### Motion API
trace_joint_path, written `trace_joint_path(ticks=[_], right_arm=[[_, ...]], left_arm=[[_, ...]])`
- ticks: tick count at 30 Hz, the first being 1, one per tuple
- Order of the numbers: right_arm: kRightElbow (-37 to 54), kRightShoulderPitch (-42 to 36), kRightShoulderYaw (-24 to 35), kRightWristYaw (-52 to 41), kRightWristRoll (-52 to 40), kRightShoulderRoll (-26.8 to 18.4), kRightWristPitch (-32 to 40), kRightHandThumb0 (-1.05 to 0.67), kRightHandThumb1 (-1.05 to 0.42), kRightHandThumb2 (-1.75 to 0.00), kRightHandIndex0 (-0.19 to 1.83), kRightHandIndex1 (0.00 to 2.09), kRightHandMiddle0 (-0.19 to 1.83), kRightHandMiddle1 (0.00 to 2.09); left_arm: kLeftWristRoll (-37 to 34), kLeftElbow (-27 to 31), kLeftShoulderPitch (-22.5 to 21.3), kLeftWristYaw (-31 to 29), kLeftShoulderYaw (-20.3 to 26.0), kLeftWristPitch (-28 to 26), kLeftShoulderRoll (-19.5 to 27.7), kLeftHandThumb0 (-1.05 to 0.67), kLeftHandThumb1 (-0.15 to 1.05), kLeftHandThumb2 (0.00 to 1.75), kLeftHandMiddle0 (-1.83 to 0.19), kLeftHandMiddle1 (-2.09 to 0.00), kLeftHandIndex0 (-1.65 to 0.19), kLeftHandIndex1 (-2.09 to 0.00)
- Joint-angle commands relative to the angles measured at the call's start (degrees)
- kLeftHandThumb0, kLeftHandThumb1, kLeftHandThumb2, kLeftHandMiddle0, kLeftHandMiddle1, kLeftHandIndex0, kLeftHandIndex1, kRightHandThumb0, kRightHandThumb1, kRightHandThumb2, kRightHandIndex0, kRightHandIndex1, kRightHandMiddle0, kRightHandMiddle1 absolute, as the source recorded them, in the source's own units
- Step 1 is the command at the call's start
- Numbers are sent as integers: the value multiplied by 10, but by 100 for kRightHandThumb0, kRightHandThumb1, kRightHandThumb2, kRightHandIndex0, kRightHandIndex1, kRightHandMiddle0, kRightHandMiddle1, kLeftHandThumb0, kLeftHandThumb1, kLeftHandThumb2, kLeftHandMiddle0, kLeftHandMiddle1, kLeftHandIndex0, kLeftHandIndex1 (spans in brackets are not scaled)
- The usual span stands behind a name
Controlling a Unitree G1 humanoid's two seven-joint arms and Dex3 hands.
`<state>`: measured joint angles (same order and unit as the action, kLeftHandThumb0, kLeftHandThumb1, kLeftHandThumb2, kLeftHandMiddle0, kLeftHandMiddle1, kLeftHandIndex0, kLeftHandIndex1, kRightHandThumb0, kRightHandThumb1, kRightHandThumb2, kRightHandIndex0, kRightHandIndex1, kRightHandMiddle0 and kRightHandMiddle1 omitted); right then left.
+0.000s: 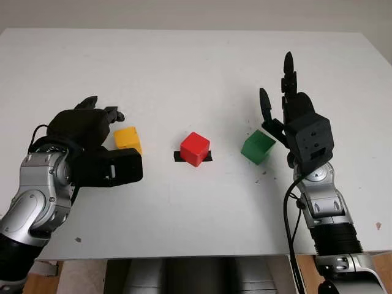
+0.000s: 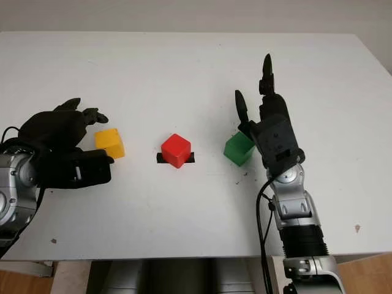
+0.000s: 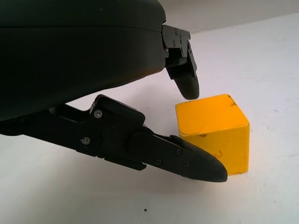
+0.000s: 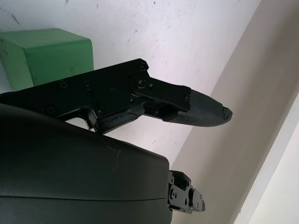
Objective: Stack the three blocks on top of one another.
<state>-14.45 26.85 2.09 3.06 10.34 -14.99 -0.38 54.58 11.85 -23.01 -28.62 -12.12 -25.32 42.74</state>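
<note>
I'm at the first pick: my left hand (image 1: 92,147) brackets the yellow block (image 1: 128,138) between its fingers (image 3: 187,161) without gripping it, while my open right hand (image 1: 294,122) waits beside the green block (image 1: 257,147), so closing comes next.

green block (image 4: 44,56) edge-cropped (wrist view)

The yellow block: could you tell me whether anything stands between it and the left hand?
Nothing visible does. The open left hand sits right beside the yellow block, its fingers reaching around it, with bare table between them.
</note>
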Motion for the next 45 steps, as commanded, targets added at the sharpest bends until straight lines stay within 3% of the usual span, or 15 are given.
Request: trace_joint_path(ticks=[1, 6, 16, 24, 26, 30, 35, 42, 45], right_arm=[[12, -7, 2, 1, -2, 1, -9, -64, -105, -71, -19, 1, -19, 2], [14, -6, 7, -3, -14, 6, -8, -63, -105, -69, -19, 0, -19, 2], [14, -1, 12, -3, -20, 6, -9, -66, -105, -68, -19, 0, -19, 1], [12, 6, 13, 3, -17, 4, -6, -66, -105, -66, -19, 1, -19, 4], [11, 7, 14, 1, -20, 4, -7, -66, -105, -66, -19, 1, -19, 4], [10, 7, 14, 4, -17, 3, -9, -66, -105, -65, -19, 1, -18, 3], [9, 6, 11, 5, -11, 2, -10, -65, -105, -65, -18, 2, -18, 4], [13, 1, 8, 4, -1, 2, -14, -62, -105, -64, -19, 3, -17, 5], [10, 1, 6, 6, 5, 2, -16, -61, -105, -64, -19, 3, -17, 5]], left_arm=[[11, 0, 5, 11, -2, 7, -6, -67, 104, 6, -2, -6, 12, -137], [30, -10, 9, 24, -3, 21, -11, -54, 105, 9, -10, -6, -11, -112], [-22, -21, 18, 38, 19, 53, -29, -54, 105, 14, -19, -7, -4, -142], [-35, -38, 22, 49, 17, 63, -35, -62, 105, 11, -18, -5, -2, -127], [-38, -42, 24, 58, 20, 65, -40, -56, 105, 11, -18, -5, -5, -126], [-44, -49, 34, 111, 29, 89, -46, -35, 105, 21, -25, -7, -2, -149], [-53, -35, 38, 141, 41, 100, -49, -32, 105, 19, -31, -9, -7, -152], [-76, 19, 24, 122, 73, 119, -34, -38, 105, 13, -32, -7, -13, -161], [-105, 41, -4, 69, 87, 101, -32, -40, 105, 13, -30, -6, -10, -166]])
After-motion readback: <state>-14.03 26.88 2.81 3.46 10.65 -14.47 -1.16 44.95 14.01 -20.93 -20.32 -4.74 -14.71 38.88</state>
